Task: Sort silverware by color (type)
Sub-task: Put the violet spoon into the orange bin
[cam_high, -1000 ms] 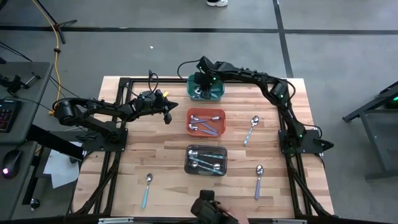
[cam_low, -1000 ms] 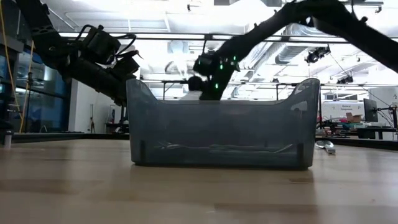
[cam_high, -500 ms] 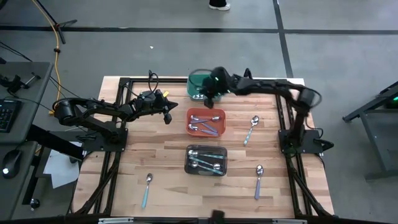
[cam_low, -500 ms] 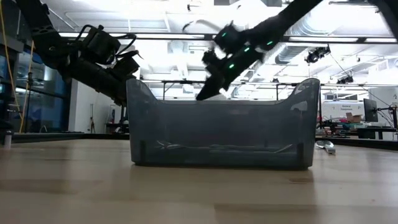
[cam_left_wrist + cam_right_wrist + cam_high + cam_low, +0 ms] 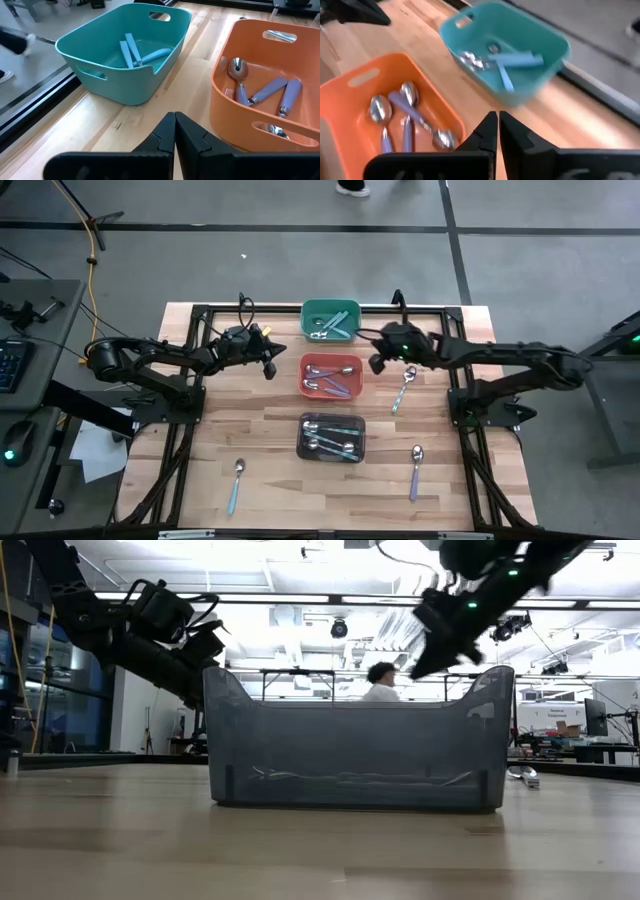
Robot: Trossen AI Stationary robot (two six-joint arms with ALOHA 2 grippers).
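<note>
Right gripper [image 5: 378, 364] closed and empty, between orange bin [image 5: 306, 366] and loose spoon [image 5: 404, 387], left gripper [image 5: 270, 367] closed, idle.

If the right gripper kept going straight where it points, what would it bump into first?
Probably the teal-green plastic bin. The shut right gripper points at it over bare wooden table, with the orange plastic bin off to one side. Depth is unclear, so it might pass above the rim.
</note>
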